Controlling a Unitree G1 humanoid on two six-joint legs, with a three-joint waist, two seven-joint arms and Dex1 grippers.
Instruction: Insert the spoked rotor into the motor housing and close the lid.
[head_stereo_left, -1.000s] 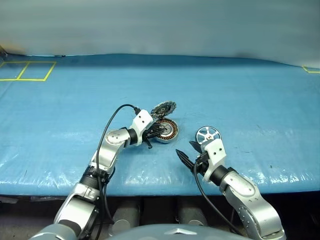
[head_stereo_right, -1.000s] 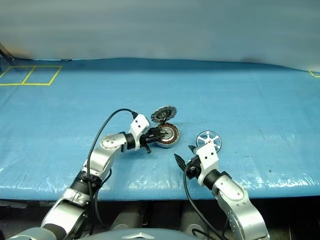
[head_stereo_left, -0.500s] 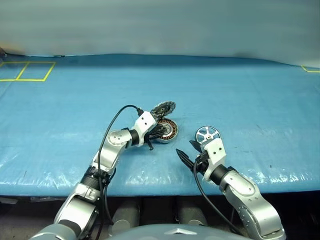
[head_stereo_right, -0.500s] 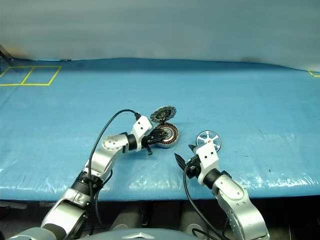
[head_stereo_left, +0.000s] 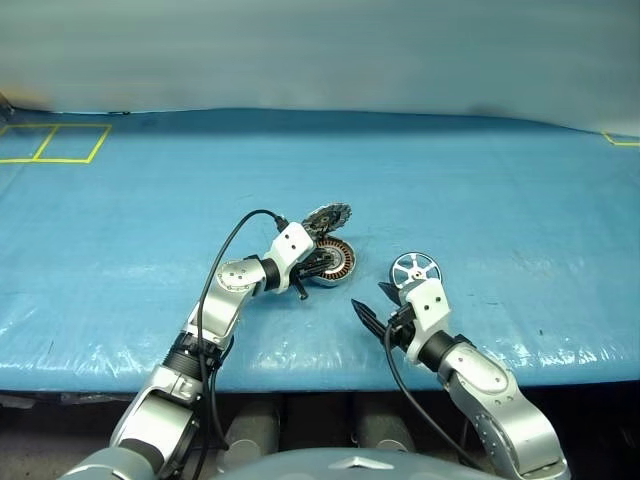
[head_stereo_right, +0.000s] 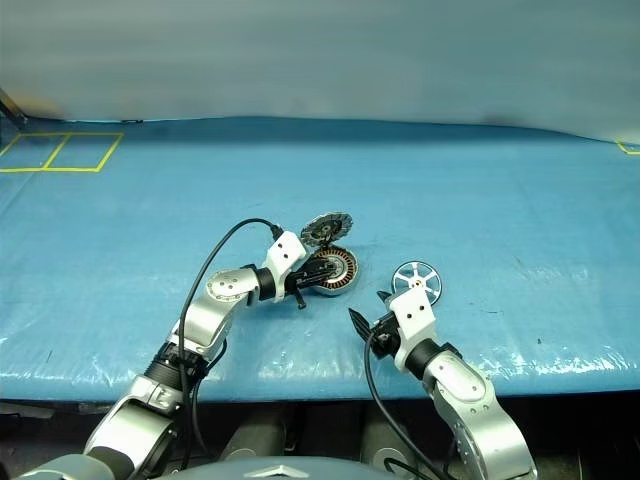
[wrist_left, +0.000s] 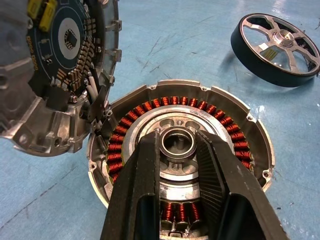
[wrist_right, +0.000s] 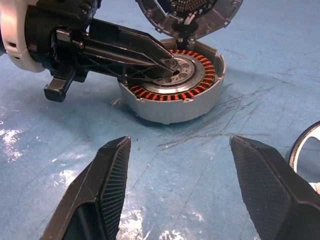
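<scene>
The robot's left tool (wrist_left: 179, 165) reaches into the short round silver motor housing (head_stereo_left: 331, 262), its two black fingers closed narrowly around a small dark ring on the silver centre hub, ringed by copper-brown windings. Hinged at the housing's far rim, the round silver-grey lid (head_stereo_left: 327, 216) stands open, its circuit face showing. Over the past second this tool has hardly moved; the grip looks settled, and the ring has likely just been set in the hub to stay. Nearer the tabletop's front edge, the right tool (wrist_right: 187, 192) waits wide open and empty. The silver spoked rotor (head_stereo_left: 415, 269) lies just beyond it on the blue tabletop (head_stereo_left: 150, 220), not yet inserted.
</scene>
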